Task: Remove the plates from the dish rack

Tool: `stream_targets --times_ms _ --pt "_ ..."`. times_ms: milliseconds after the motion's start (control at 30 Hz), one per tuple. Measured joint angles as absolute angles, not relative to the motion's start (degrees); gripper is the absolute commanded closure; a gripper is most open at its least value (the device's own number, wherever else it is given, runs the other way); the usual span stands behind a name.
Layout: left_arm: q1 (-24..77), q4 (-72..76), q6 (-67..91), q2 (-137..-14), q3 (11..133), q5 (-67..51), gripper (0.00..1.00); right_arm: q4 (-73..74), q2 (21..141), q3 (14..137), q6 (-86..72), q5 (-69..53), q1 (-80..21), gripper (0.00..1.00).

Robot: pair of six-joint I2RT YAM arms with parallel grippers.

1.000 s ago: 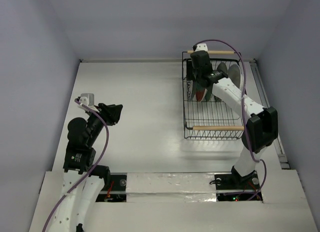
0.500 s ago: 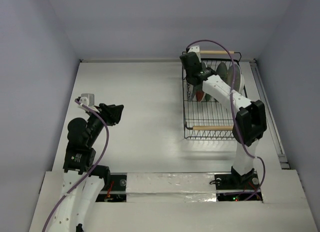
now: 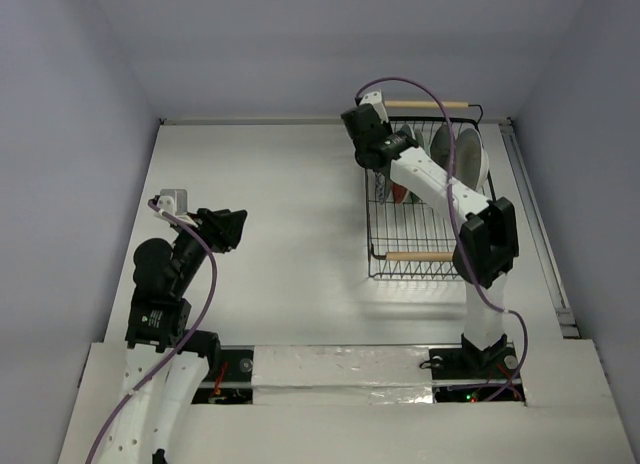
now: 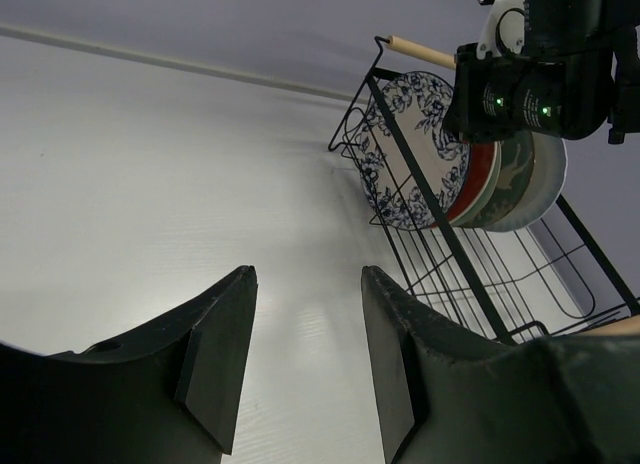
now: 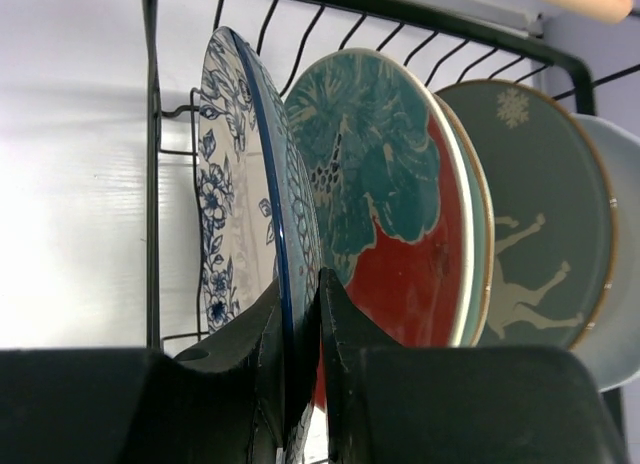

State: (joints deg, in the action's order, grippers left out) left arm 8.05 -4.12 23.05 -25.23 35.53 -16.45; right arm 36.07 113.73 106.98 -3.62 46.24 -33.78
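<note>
The black wire dish rack [image 3: 428, 255] with wooden handles stands at the back right. Several plates stand upright in it: white with blue floral [image 5: 225, 184] at the left, then red with teal [image 5: 400, 214], grey-olive [image 5: 540, 204] and plain white [image 5: 620, 284]. My right gripper [image 5: 300, 294] is shut on the rim of the blue floral plate, one finger on each face; in the top view it [image 3: 385, 169] sits at the rack's far left corner. My left gripper [image 4: 305, 284] is open and empty, held above the table [image 3: 235, 227], left of the rack [image 4: 440, 244].
The white table [image 3: 290, 204] is bounded by a back wall and side walls. A rail [image 3: 535, 224] runs along the table's right edge beside the rack. The right arm's cable [image 3: 400, 84] loops above the rack's far handle.
My right arm has swung left across the rack's far end to the blue floral plate at the left. The left arm has not moved.
</note>
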Motion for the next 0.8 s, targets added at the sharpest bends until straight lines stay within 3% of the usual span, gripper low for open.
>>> stream_targets --times_ms 500,800 --pt "8.62 -4.12 23.05 -25.28 35.53 -16.47 0.55 35.79 108.33 109.01 3.40 51.27 -35.31 1.00" --pt "8.62 -4.12 23.07 -26.00 35.53 -16.53 0.52 33.74 86.00 104.20 -0.54 42.22 -36.40 1.00"
